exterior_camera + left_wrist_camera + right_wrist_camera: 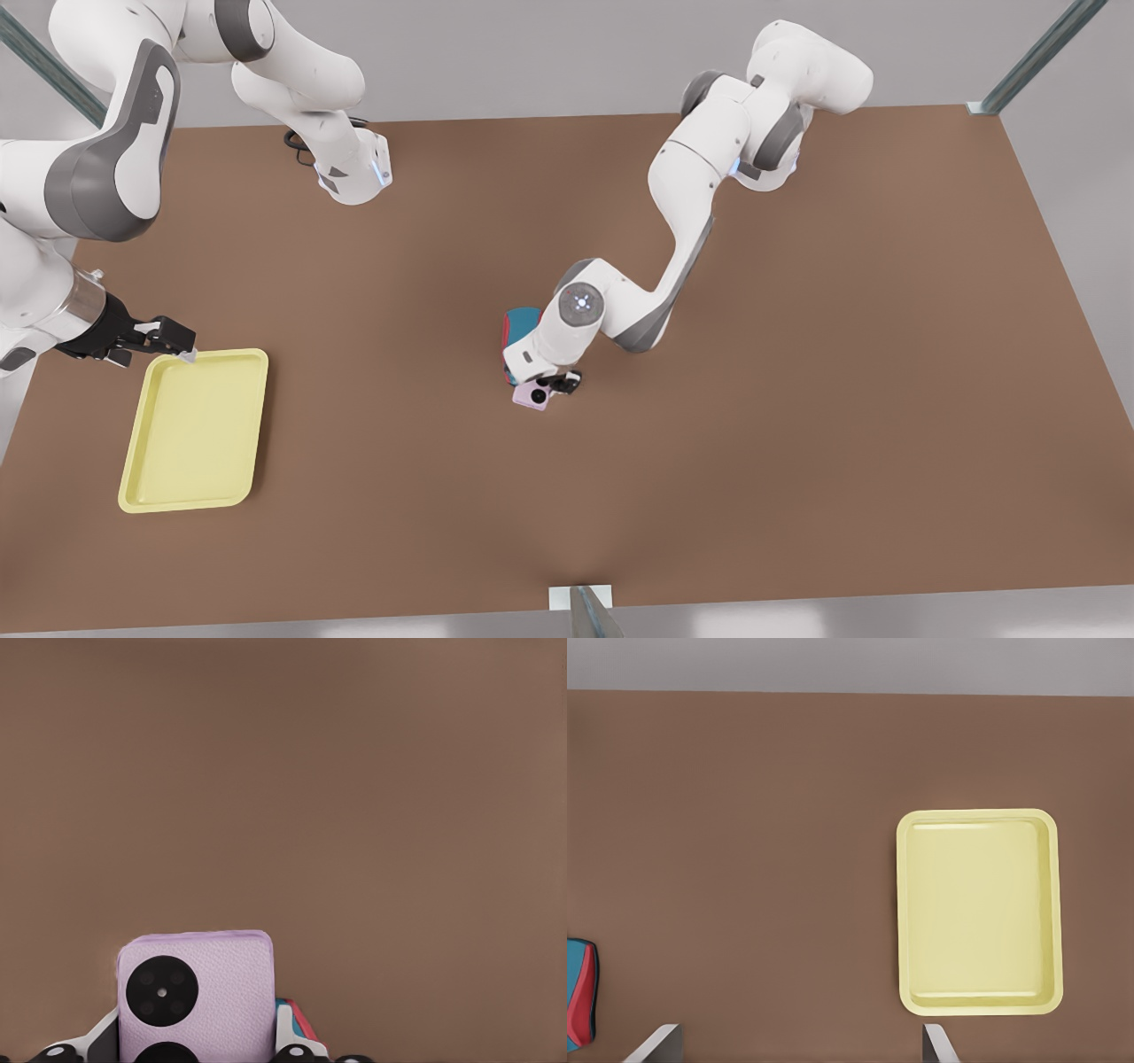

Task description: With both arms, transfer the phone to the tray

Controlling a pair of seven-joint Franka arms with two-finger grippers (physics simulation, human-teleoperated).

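Note:
The pale pink phone (532, 396) is near the table's middle, and its black camera circles face the left wrist view. My left gripper (558, 383) is over it, shut on the phone (199, 983), with a finger pressed to each side. I cannot tell whether the phone is off the table. The pale yellow tray (197, 430) lies empty at the front view's left. My right gripper (177, 341) hovers open, high above the tray's far corner. The tray (979, 912) lies well below that gripper's spread fingers (660, 1041).
A teal-and-red mouse (521, 323) lies right behind the phone, partly under the left arm's wrist, and its edge (580, 1005) also appears in the right wrist view. Bare brown table (797, 399) stretches between phone and tray. Metal posts stand at the table's edges.

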